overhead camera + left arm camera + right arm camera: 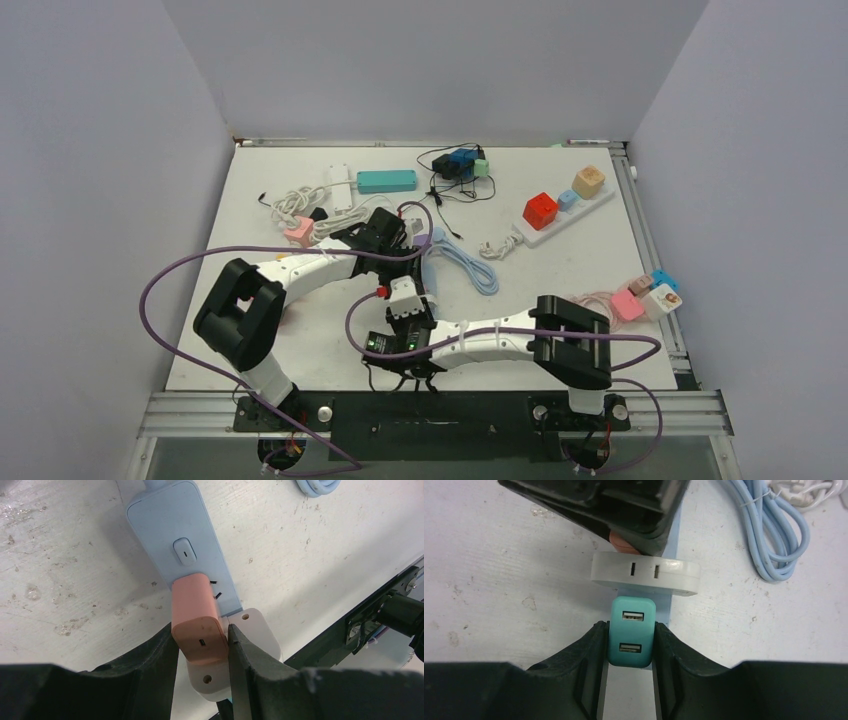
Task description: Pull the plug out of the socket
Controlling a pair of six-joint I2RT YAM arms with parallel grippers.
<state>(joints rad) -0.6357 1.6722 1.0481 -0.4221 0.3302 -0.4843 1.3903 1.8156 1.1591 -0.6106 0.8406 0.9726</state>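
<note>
Pale grey walls enclose a scuffed white tabletop. At its centre, beneath both arms, lies the long, slim light-blue plastic power strip, its light-blue cord coiled just beside it. Three adapters stand in it in a row: a salmon-pink plastic plug block next to the switch, a rounded white adapter, then a teal two-port USB charger. The left gripper has its jaws closed onto the pink block's sides. The right gripper is likewise clamped on the teal charger. Both blocks look rigid, light and smooth, so a hold on the flat sides and a straight pull away from the strip seems wise. The strip itself looks light and would probably lift unless held down; the right grip may anchor it.
</note>
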